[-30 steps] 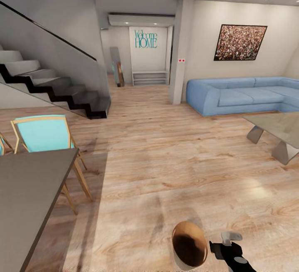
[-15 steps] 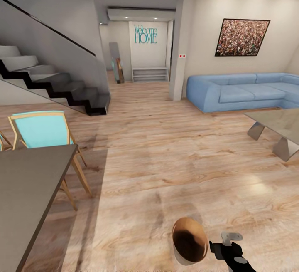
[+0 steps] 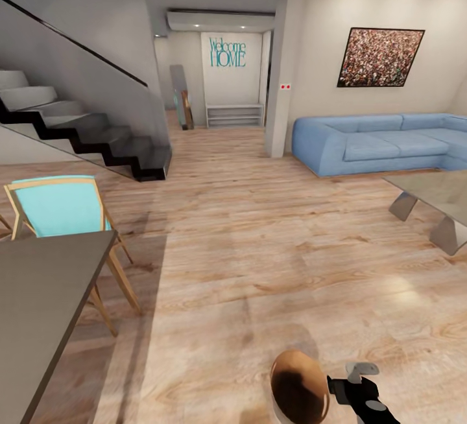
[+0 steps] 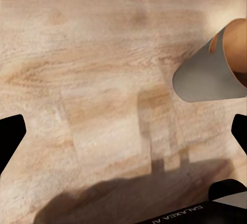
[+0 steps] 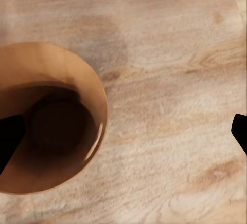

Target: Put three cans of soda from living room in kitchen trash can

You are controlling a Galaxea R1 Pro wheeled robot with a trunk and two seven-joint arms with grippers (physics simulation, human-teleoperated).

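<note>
The view has slid forward toward the blue sofa (image 3: pixel 383 145), so the robot is rolling into the living room for the cans. The trash can (image 3: pixel 298 390) rides along beside the right gripper (image 3: pixel 353 382). Both grippers gape wide, holding nothing.

trash can (image 3: pixel 298 391): grey outside, brown-orange inside | sofa (image 3: pixel 379 143): blue | chair (image 3: pixel 58 207): teal | floor (image 3: pixel 259 255): pale wood grain

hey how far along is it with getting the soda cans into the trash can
Done: nothing that shows; the trash can looks empty inside in the right wrist view, just its brown base. In hand: nothing; the right gripper hangs beside the bin's rim, its fingers spread wide, and the left gripper's fingers are spread over bare floor. Left: collecting all three cans, with the blue sofa ahead.
</note>
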